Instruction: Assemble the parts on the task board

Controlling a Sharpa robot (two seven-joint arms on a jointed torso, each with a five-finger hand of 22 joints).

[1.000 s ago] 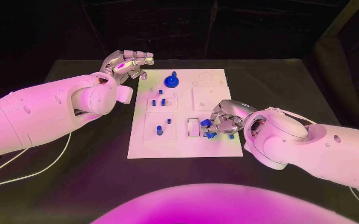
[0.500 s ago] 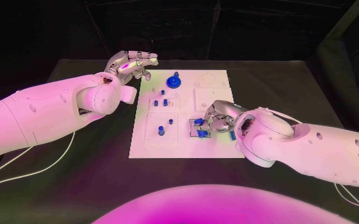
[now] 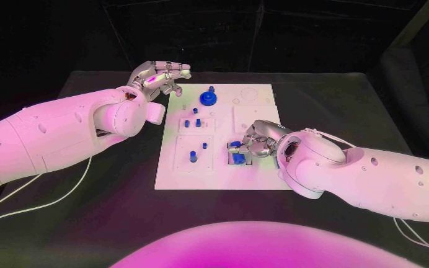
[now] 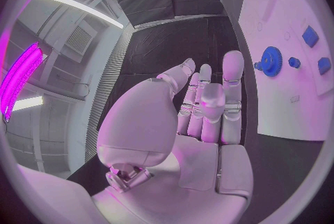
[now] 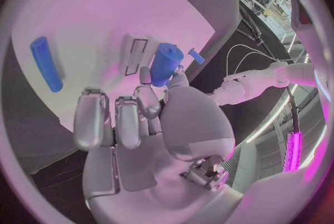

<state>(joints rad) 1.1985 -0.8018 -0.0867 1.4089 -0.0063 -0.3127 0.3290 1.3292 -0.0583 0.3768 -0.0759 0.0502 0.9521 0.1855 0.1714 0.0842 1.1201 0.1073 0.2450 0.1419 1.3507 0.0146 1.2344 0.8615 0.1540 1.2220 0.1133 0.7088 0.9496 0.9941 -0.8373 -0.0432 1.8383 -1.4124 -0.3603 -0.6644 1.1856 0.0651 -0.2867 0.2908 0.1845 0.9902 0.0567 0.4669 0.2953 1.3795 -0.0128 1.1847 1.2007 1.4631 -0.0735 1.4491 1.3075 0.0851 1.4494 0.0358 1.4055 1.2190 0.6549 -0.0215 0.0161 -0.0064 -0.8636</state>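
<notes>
Blue cylindrical peg (image 5: 166, 63), pinched in the right robot hand (image 3: 254, 146), has travelled inward to the white task board's (image 3: 253, 94) dark rectangular slot (image 5: 135, 55), ready for insertion; the left robot hand (image 3: 161, 75) hovers empty, fingers loosely spread.

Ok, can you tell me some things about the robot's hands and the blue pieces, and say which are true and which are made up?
1. The right hand holds a blue peg over the white board. True.
2. The left hand holds a blue piece. False: it holds nothing, fingers apart.
3. A blue gear sits at the board's far end. True.
4. The left hand rests on the gear. False: it is beside the board, apart from the gear.
</notes>
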